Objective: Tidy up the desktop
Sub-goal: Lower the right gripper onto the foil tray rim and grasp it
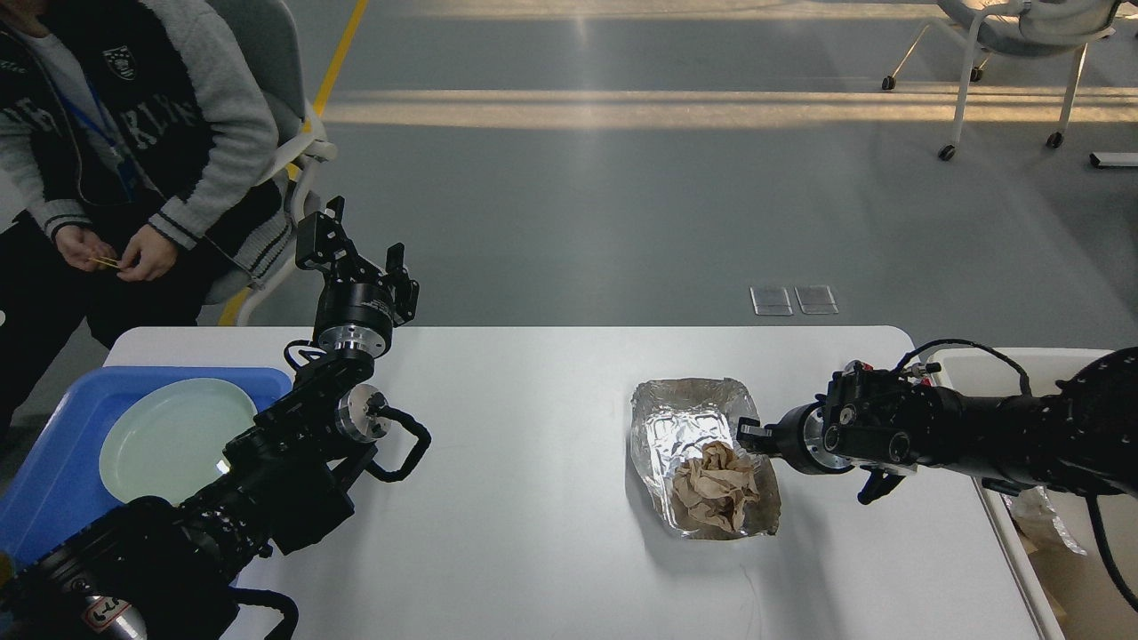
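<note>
The desktop (533, 533) fills the lower view. A foil tray (689, 418) sits right of its middle, with crumpled brown paper (714, 487) inside. The right gripper (749, 434) meets the tray's right rim; its fingers are closed on it. The left gripper (351, 249), fingers apart, hangs over the desktop's far left edge, beyond a blue tray (53, 480) holding a plate (173, 436)

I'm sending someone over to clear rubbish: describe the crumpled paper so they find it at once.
On the large white rectangular desktop, look right of centre for the crinkled silver foil tray. The crumpled brown paper wad lies in its near end, the only brown, matte thing there, just beside the right tool.
</note>
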`<state>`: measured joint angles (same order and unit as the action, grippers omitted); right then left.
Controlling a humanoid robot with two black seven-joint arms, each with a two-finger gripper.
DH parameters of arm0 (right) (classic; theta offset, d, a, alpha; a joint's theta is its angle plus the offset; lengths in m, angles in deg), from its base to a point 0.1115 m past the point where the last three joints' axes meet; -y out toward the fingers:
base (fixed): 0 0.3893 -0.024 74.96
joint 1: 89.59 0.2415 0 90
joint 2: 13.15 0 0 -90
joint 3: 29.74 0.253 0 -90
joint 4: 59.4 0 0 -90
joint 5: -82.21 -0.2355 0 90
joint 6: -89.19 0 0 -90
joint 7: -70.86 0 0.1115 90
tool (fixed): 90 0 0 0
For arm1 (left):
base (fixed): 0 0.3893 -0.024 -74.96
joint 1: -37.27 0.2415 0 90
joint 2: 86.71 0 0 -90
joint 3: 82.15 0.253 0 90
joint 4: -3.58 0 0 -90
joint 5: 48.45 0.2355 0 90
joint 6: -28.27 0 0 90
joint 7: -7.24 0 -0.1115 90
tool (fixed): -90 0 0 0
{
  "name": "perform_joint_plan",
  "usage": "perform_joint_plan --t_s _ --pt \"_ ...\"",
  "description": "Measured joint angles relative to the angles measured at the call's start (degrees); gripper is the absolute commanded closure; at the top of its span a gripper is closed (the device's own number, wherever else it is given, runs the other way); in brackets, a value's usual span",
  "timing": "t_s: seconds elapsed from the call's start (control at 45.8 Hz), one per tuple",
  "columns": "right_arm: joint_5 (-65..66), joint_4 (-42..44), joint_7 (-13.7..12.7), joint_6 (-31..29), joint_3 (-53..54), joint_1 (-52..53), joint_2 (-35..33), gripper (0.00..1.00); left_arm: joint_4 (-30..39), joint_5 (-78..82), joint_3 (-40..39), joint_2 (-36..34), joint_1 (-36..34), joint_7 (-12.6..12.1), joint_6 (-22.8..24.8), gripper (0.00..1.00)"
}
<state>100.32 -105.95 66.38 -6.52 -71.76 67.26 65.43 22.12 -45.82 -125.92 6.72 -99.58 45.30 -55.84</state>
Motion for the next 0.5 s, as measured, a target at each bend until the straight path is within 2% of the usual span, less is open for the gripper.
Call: perform_joint_plan --t_s 0.328,0.503 --pt "-0.08 -1.38 0.32 -1.61 -0.12 1.98 -0.69 1.0 0.0 0.0 0.0 0.0 0.0 0.0 0.0 0.01" --pt "-0.08 -3.58 0.56 -6.57 0.07 5.31 -3.26 1.0 0.0 0.0 0.0 0.0 0.0 0.0 0.0 0.01"
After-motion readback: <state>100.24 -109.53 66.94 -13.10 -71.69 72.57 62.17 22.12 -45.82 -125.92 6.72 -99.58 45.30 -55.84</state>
